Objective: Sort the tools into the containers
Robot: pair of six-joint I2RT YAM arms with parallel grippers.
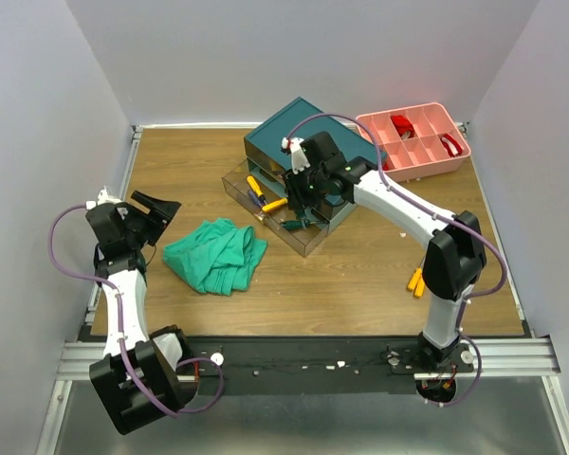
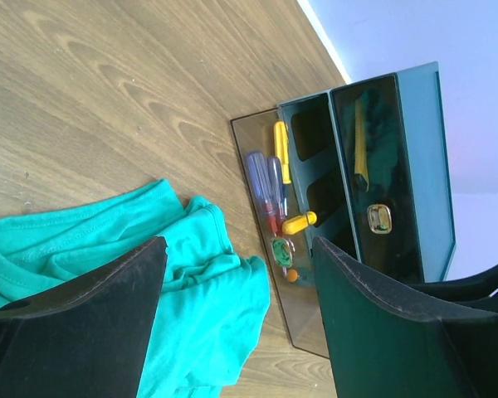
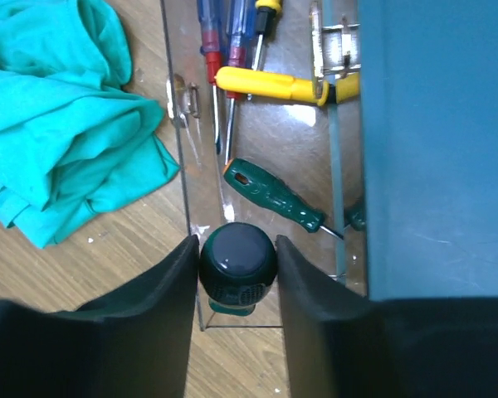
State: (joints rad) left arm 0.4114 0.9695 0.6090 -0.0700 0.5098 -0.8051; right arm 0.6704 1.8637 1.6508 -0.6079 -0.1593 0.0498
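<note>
My right gripper [image 3: 236, 250] is shut on a dark green screwdriver [image 3: 237, 259], seen end-on by its round handle cap, above the front corner of the open clear drawer [image 3: 183, 116]. In that drawer lie another green screwdriver [image 3: 274, 196], two yellow ones [image 3: 266, 84] and red-and-blue ones [image 3: 207, 33]. The drawer belongs to the dark teal box [image 1: 289, 128]. From above, the right gripper [image 1: 299, 190] hangs over the drawer [image 1: 308, 237]. My left gripper [image 1: 156, 209] is open and empty at the left, above the cloth [image 2: 207, 274]. Orange and yellow screwdrivers [image 1: 416, 282] lie on the table by the right arm.
A crumpled green cloth [image 1: 215, 254] lies left of the drawer. A pink divided tray [image 1: 412, 140] with red items stands at the back right. A yellow tool [image 2: 359, 141] shows inside a shut upper drawer of the box [image 2: 415, 166].
</note>
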